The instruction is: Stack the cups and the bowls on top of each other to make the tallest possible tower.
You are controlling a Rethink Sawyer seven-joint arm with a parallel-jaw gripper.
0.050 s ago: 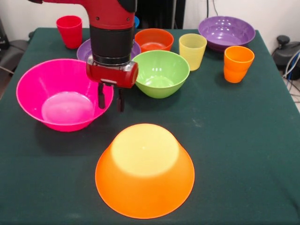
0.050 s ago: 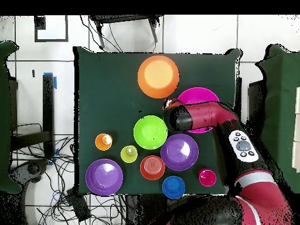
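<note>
A large orange bowl [image 1: 145,176] [image 2: 158,76] lies upturned at the table's front, with nothing on it. My gripper [image 1: 111,99] [image 2: 166,106] hangs open and empty just over the right rim of the hot pink bowl [image 1: 61,93] [image 2: 202,95]. Beside it stands the lime green bowl [image 1: 161,72] [image 2: 150,132]. One purple bowl [image 1: 83,50] [image 2: 179,152] is partly hidden behind the arm; the other [image 1: 226,32] [image 2: 104,177] sits at the far right. The red-orange bowl [image 1: 153,40], blue bowl [image 2: 173,187], red cup [image 1: 70,31], yellow cup [image 1: 192,50] and orange cup [image 1: 238,63] stand apart at the back.
The dark green cloth table [image 1: 243,154] has open room on its front right. Cables and chairs lie on the floor around the table's edges in the overhead view.
</note>
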